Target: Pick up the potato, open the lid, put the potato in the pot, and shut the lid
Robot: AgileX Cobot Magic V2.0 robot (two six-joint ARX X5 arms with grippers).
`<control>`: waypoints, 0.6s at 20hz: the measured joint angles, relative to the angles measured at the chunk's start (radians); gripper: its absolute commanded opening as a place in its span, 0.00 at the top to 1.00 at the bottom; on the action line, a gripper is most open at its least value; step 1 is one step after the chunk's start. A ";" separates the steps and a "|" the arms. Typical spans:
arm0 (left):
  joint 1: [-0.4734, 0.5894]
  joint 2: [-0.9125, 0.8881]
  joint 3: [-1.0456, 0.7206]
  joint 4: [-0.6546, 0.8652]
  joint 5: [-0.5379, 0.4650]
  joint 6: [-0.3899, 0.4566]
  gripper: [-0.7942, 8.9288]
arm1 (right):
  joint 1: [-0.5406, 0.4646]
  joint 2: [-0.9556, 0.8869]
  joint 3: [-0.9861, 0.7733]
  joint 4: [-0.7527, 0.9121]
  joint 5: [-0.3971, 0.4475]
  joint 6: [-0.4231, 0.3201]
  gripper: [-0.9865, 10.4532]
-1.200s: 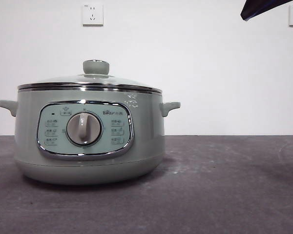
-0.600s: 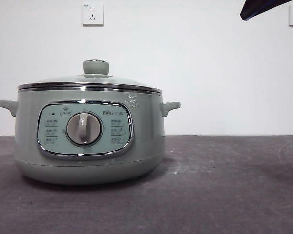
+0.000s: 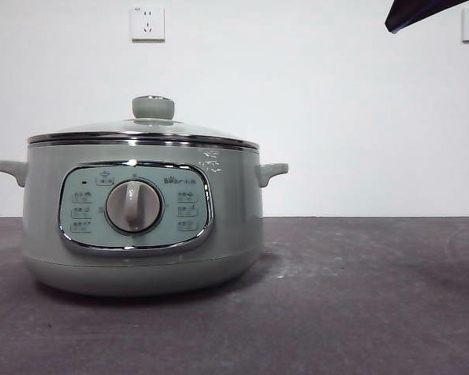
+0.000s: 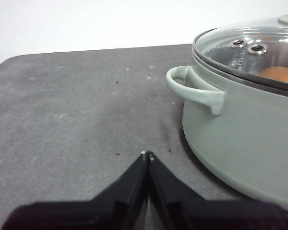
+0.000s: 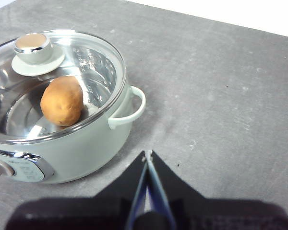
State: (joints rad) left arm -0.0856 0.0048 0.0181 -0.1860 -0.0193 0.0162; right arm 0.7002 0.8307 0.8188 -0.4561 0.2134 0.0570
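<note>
Orange-brown potato (image 5: 62, 101) lies inside the pot (image 3: 141, 219) under the seated lid (image 3: 144, 129); left gripper (image 4: 147, 154) and right gripper (image 5: 148, 153), both pressed together, hang apart from it.

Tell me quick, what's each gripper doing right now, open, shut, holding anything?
Left gripper: shut, holding nothing, beside the pale sage-green electric pot.
Right gripper: shut, holding nothing; the orange-brown oval potato lies under the domed glass lid.
</note>
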 measured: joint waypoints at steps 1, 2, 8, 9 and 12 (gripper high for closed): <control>0.000 0.000 0.000 0.000 0.000 0.000 0.92 | 0.000 -0.003 0.000 -0.011 -0.001 -0.007 0.91; 0.000 0.000 0.000 0.000 0.000 0.000 0.92 | 0.000 -0.016 0.000 -0.039 0.000 -0.019 0.91; 0.000 0.000 0.000 0.000 0.000 0.000 0.92 | -0.194 -0.246 -0.091 -0.002 -0.159 -0.133 0.91; 0.000 0.000 0.000 0.000 0.000 0.000 0.92 | -0.260 -0.309 -0.148 0.035 -0.243 -0.142 0.91; 0.000 0.000 0.000 0.000 0.000 0.000 0.92 | -0.449 -0.515 -0.330 0.157 -0.363 -0.153 0.91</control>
State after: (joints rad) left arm -0.0856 0.0048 0.0181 -0.1860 -0.0193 0.0162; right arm 0.2516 0.3161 0.4885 -0.2989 -0.1493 -0.0963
